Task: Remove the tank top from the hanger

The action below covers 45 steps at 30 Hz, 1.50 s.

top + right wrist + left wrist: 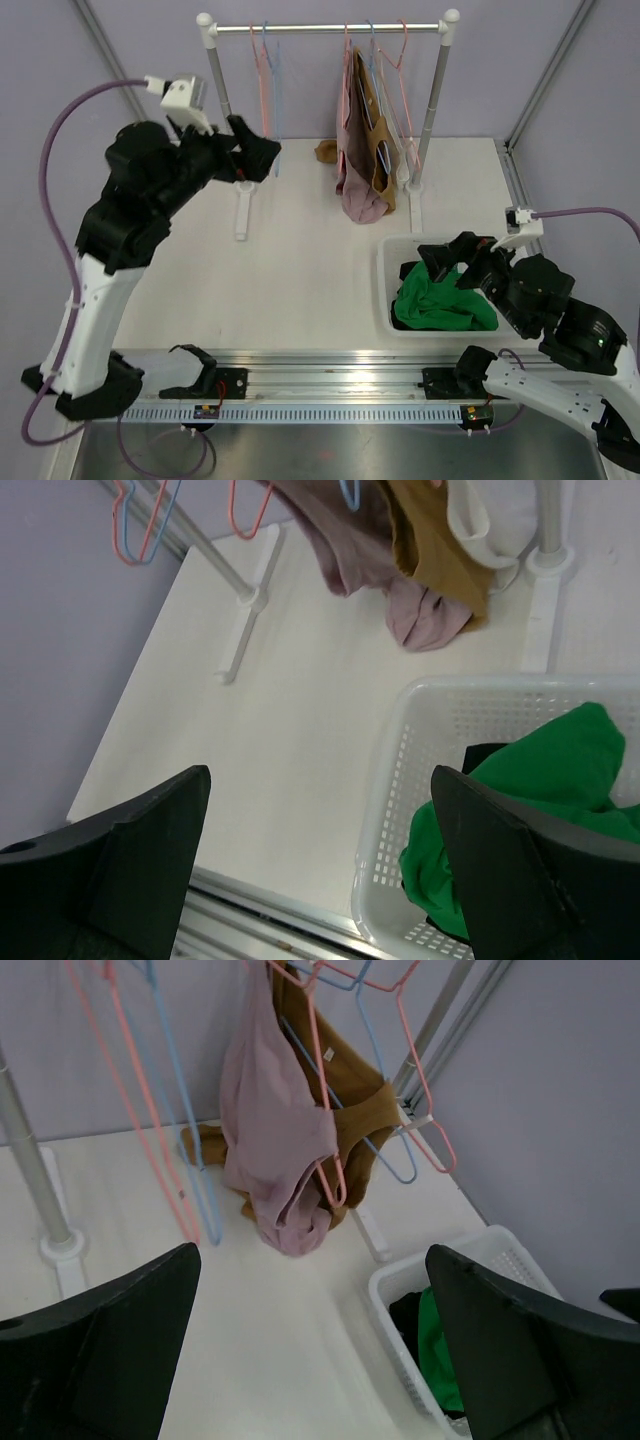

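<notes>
**At the rack (330,28), garments on the hangers, both grippers empty**

Toward the right of the rail we see a pink tank top (275,1130) draped on a pink hanger (322,1110). Its lower end is bunched and reaches down to the table (290,290). Just behind it and touching it hangs a mustard tank top (350,1110), with a blue hanger (385,1135) and another pink one crossing it. A small brown heap (326,152) lies on the table behind them, near the back edge. We cannot tell what it is.

Further left on the rail, a pair of bare hangers (268,80), one pink and one blue, hang beside the rack's left post (222,85).

Our left gripper (262,150) is raised near that post, just beside the bare hangers and well apart from the two tank tops. Its jaws are spread wide and nothing sits between them. From its wrist camera we look between the two dark fingers (110,1350) at the hanging clothes.

Our right gripper (445,262) hovers over the white basket (385,270) at the table's right side. It too is released, with its jaws wide apart and nothing in them. Inside the basket lies a crumpled green garment (560,770) with a dark one (415,272) beside it at the far end. We cannot make out the cut of either.
</notes>
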Motion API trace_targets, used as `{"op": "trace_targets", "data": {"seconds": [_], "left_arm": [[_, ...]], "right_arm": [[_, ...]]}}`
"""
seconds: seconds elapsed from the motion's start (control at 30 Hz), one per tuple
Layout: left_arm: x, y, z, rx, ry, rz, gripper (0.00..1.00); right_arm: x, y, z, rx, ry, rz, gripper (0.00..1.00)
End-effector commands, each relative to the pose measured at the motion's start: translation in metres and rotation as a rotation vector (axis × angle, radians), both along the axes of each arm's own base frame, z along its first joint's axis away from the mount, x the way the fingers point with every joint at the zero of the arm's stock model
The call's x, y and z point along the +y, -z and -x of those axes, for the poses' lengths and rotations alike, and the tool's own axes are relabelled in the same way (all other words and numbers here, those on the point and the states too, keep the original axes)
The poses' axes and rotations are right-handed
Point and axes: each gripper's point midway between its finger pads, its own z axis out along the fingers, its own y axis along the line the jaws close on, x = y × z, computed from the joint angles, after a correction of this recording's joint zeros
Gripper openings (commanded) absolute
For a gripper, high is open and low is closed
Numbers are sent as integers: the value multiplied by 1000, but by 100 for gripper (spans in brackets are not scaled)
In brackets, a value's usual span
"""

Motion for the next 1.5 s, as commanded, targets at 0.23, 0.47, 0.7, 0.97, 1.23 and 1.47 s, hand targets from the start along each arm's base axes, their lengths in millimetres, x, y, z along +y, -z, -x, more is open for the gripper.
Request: {"op": "trace_targets", "data": {"seconds": [0.23,0.47,0.7,0.97,1.23,1.47], "left_arm": [[-81,-11,-136,-71,-132,-77,99],[-132,18,-198,-107,-93,-99,94],[-144,44,-233,-122,-137,-141,68],[-154,67,-250,-92,-131,-144,32],[-152,77,-258,-71,-120,-137,27],[-142,70,-256,-68,-135,-122,0]], "right_arm": [[10,19,27,11,-152,-73,99],[8,31,42,25,-205,-107,99],[20,43,52,68,-286,-89,99],[27,55,55,95,-317,-99,97],[24,53,55,82,-311,-90,96],[22,55,54,80,-305,-80,97]]}}
